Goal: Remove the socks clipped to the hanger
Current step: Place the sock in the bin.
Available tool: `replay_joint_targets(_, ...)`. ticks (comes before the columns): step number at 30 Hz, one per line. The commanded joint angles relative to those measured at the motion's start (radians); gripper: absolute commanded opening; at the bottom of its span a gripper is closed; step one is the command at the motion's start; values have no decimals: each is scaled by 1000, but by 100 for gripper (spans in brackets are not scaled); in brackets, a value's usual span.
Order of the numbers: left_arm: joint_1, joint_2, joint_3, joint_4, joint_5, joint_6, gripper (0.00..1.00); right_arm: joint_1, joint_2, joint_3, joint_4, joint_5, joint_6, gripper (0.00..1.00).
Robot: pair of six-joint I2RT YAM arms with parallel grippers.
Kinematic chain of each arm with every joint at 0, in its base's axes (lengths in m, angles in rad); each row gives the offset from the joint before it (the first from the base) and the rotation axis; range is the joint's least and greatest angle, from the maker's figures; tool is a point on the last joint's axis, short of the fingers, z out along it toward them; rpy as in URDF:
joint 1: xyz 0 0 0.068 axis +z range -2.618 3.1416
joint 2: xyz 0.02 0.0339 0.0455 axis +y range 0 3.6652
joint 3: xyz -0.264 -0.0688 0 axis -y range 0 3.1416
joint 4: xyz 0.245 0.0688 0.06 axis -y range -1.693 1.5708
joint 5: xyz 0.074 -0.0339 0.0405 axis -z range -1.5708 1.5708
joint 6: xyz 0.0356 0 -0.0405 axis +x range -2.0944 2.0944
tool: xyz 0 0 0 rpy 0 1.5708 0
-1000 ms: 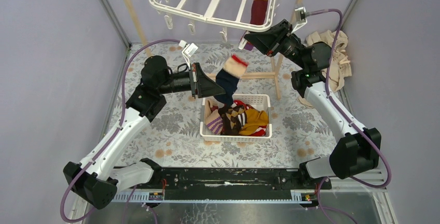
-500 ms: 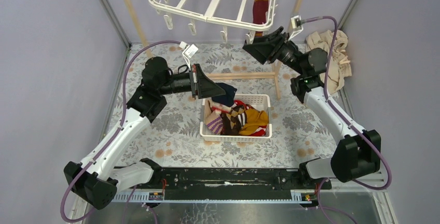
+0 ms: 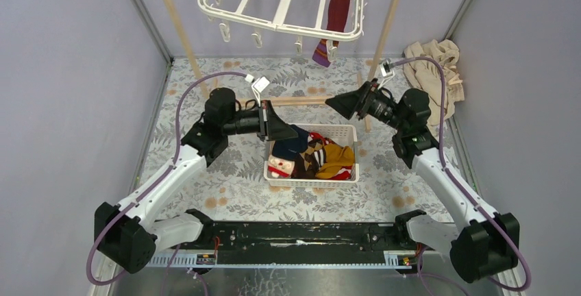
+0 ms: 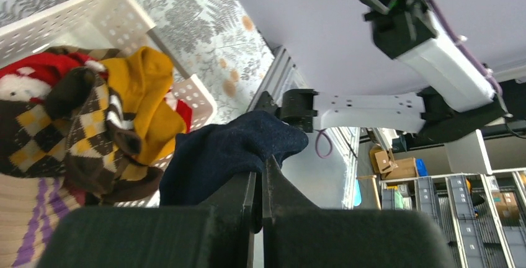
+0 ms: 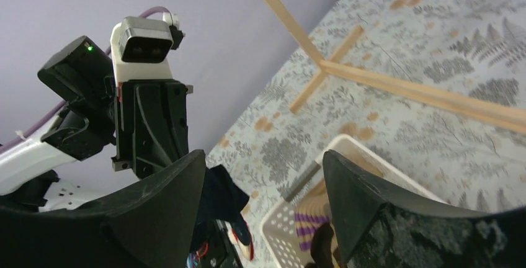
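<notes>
Left fingers pinch the navy sock at the basket's 10 o'clock corner. Released there, it could drape over the rim. Right fingers gape wide, empty.

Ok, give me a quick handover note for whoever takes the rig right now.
Left gripper: shut on the navy sock, over the basket.
Right gripper: open and empty, above the basket's far side.
Done: a pile of socks lies in the basket.
Left: drop the navy sock. One dark red sock hangs clipped on the hanger. An orange bit at its far edge may be another.
</notes>
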Motion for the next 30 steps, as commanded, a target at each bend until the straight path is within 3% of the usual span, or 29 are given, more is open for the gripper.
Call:
replay_joint_targets(1, -25, 33, -53, 33, -85, 66, 4, 4, -81, -41, -163, 32, -91, 77)
replay_joint_targets(8, -122, 111, -105, 33, -191, 102, 7, 5, -172, -85, -283, 25, -137, 77)
replay_joint_targets(30, -267, 353, -75, 72, -321, 137, 36, 5, -237, -153, -373, 38, -159, 77)
